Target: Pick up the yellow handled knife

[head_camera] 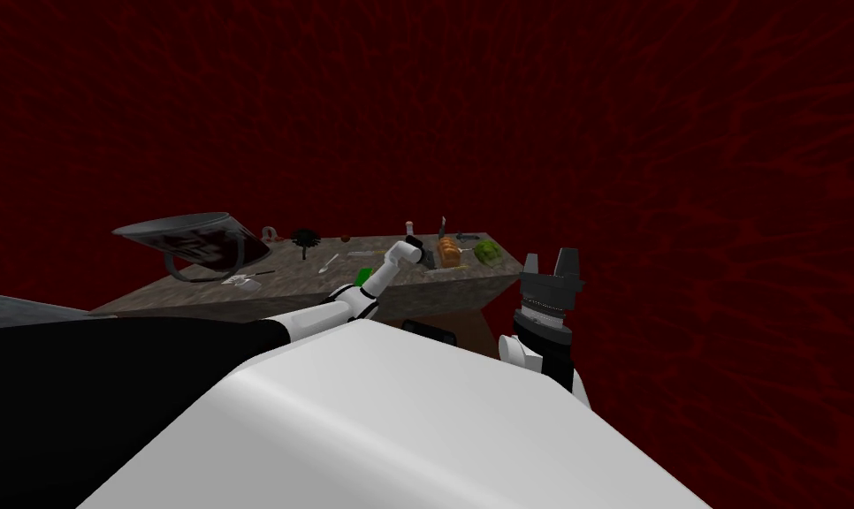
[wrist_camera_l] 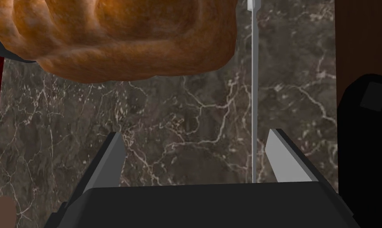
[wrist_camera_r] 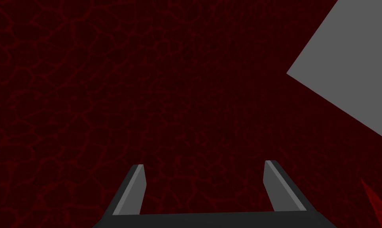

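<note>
The farther left gripper [wrist_camera_l: 196, 132], jaws released, is hovering over the bench [wrist_camera_l: 166, 118], a thin grey strip [wrist_camera_l: 254, 99], likely the knife, lying lengthwise just inside one finger [wrist_camera_l: 283, 156].

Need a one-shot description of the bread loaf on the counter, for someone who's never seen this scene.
Find the long, dark marbled counter. Near its right end, just ahead of the open left gripper, lies the loaf. It is the only orange-brown, lumpy-crusted thing there: the neighbour on its right is a green lump, and a thin grey strip lies alongside it.
</note>
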